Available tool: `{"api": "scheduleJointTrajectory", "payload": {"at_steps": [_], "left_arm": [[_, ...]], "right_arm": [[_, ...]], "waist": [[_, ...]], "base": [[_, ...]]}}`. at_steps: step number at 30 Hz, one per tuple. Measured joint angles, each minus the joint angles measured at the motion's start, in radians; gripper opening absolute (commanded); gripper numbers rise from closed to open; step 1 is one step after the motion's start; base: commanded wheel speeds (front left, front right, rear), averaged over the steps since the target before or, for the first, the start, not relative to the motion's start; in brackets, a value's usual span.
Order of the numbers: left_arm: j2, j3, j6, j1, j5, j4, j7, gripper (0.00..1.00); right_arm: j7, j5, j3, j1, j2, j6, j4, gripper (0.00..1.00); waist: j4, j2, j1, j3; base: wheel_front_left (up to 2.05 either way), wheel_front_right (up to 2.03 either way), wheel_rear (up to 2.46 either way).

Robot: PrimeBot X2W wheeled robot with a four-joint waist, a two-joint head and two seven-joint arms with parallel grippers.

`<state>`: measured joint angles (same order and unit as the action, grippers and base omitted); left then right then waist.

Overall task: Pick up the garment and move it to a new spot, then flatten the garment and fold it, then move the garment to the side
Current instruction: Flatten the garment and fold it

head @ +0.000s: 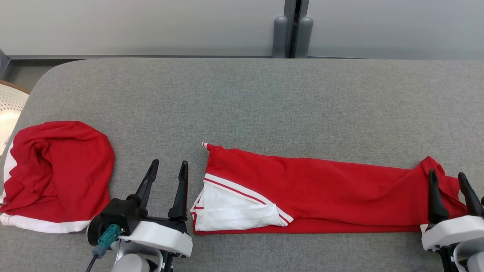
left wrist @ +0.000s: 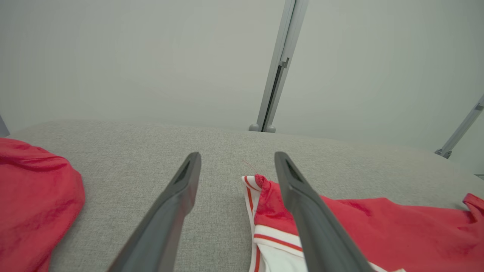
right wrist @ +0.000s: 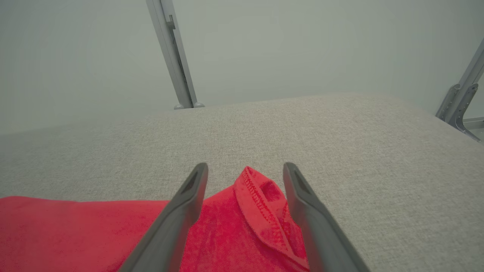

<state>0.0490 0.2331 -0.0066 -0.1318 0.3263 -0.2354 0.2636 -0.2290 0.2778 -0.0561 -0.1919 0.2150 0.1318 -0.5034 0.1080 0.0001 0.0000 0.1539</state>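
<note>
Head view: left claw (head: 169, 163) spread wide, empty, just left of the white-trimmed end of the long red cotton garment (head: 321, 192) lying flat on the grey fabric tabletop (head: 242, 98); right claw (head: 447, 173) wide too, fingers straddling its right corner; crumpled red cloth heap (head: 56, 173) left of left claw.

- grey woven padded surface (head: 242, 98), rounded at its far left corner
- crumpled red heap (head: 56, 170) with white edging, lying near the surface's left end
- pale wall panels (head: 132, 26) behind the far edge
- two grey upright posts (head: 293, 34) standing side by side where the panels meet
- pale perforated round thing (head: 9, 109) with a wooden rim, beyond the left edge
</note>
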Motion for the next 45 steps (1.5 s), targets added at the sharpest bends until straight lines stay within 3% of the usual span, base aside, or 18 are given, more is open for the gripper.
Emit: {"api": "scheduleJointTrajectory", "payload": {"at_steps": [14, 24, 25, 26, 27, 33, 41, 45], "left_arm": [[0.0, 0.004, 0.008, -0.022, 0.008, 0.003, 0.0, 1.0], [0.0, 0.006, 0.006, -0.036, 0.001, -0.006, 0.0, 1.0], [0.0, 0.006, 0.003, -0.036, 0.001, -0.007, 0.0, 1.0], [0.0, 0.006, 0.003, -0.036, 0.001, -0.008, 0.0, 1.0], [0.0, 0.005, 0.003, -0.036, 0.001, -0.009, 0.0, 1.0], [0.0, 0.003, 0.003, -0.036, -0.005, -0.013, 0.0, 1.0], [0.0, 0.009, 0.004, -0.035, -0.001, -0.015, 0.0, 1.0], [0.0, 0.007, 0.005, -0.033, 0.011, -0.015, 0.0, 1.0]], "right_arm": [[-0.017, 0.002, -0.137, 0.011, -0.055, -0.001, -0.127, 1.0], [-0.007, 0.126, -0.101, -0.031, -0.071, -0.001, -0.216, 1.0], [-0.007, 0.14, -0.092, -0.035, -0.071, -0.001, -0.218, 0.76], [-0.007, 0.151, -0.085, -0.035, -0.069, -0.001, -0.219, 0.3], [-0.007, 0.158, -0.078, -0.035, -0.066, -0.001, -0.22, 0.0], [-0.017, 0.173, -0.082, -0.04, -0.017, 0.0, -0.233, 0.0], [-0.028, 0.119, -0.199, -0.089, 0.136, 0.0, -0.316, 0.0], [-0.03, 0.092, -0.221, -0.131, 0.144, 0.0, -0.303, 0.0]], "waist": [[-0.019, 0.0, 0.0, 0.032], [-0.015, 0.0, 0.0, 0.047], [-0.014, 0.0, 0.0, 0.047], [-0.014, 0.0, 0.0, 0.046], [-0.014, 0.0, 0.0, 0.045], [-0.015, 0.0, 0.0, 0.03], [-0.02, 0.0, 0.0, 0.013], [-0.019, 0.0, 0.0, 0.003]], "base": [[0.0, 0.0, 0.0], [0.0, 0.0, 0.0], [0.0, 0.0, 0.0], [0.0, 0.0, 0.0], [0.0, 0.0, 0.0], [0.0, 0.0, 0.0], [0.0, 0.0, 0.0], [0.0, 0.0, 0.0]]}}
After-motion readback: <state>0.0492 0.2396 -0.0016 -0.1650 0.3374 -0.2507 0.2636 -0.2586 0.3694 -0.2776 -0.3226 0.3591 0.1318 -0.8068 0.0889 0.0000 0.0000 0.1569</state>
